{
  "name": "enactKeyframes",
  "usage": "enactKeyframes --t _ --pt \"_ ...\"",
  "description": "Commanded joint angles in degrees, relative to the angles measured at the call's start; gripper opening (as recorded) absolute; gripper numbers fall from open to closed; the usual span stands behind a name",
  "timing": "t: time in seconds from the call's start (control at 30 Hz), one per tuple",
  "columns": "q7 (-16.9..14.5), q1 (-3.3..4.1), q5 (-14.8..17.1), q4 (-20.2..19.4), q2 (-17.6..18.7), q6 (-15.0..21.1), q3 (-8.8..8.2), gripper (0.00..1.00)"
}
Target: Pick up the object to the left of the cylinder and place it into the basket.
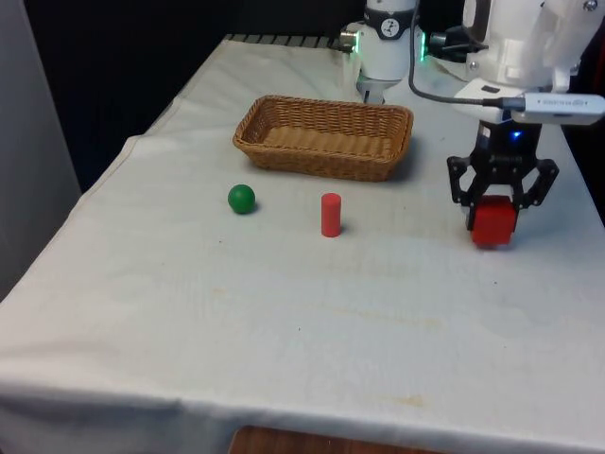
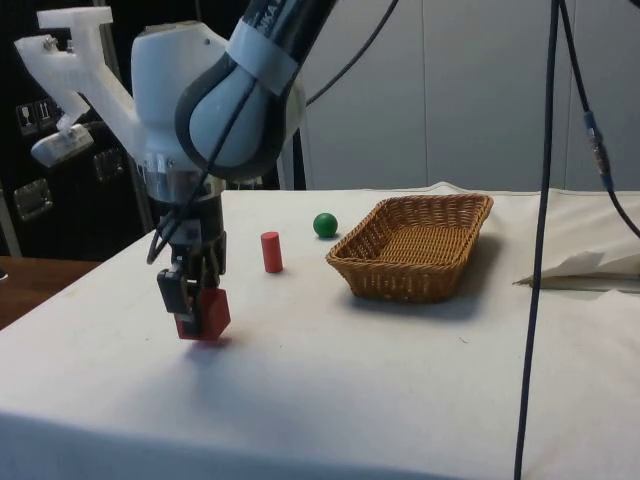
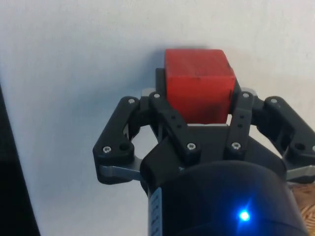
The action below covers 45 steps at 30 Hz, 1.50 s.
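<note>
A red cylinder (image 1: 330, 215) stands upright on the white cloth in front of the wicker basket (image 1: 284, 151). A green ball (image 1: 241, 199) lies to the cylinder's left in the front view. My gripper (image 1: 493, 210) is far to the front view's right of both, shut on a red cube (image 1: 493, 227). The cube (image 2: 208, 318) hangs at the fingertips just above the cloth, with its shadow under it. In the wrist view the fingers (image 3: 162, 98) press on two opposite sides of the cube (image 3: 197, 81).
The basket (image 2: 440, 275) is empty and sits behind the ball and the cylinder, towards the robot's base. A black cable (image 2: 535, 250) hangs down in the side view near the basket. The table's edge runs close to the gripper on the front view's right.
</note>
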Motion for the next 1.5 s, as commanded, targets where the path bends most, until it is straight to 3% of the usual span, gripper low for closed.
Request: enactKeyframes --t 0.0,0.13,0.93,1.47 --pt "0.0 0.0 0.0 0.0 -0.23 -0.29 -0.06 0.0" --pt "0.29 0.23 -0.23 -0.29 -1.43 -1.15 -0.52 0.0" --pt "0.0 -0.06 -0.06 0.0 -6.13 -4.98 -1.38 0.0" --pt "-1.6 0.0 -0.46 -3.04 -10.89 -6.53 -3.27 0.0"
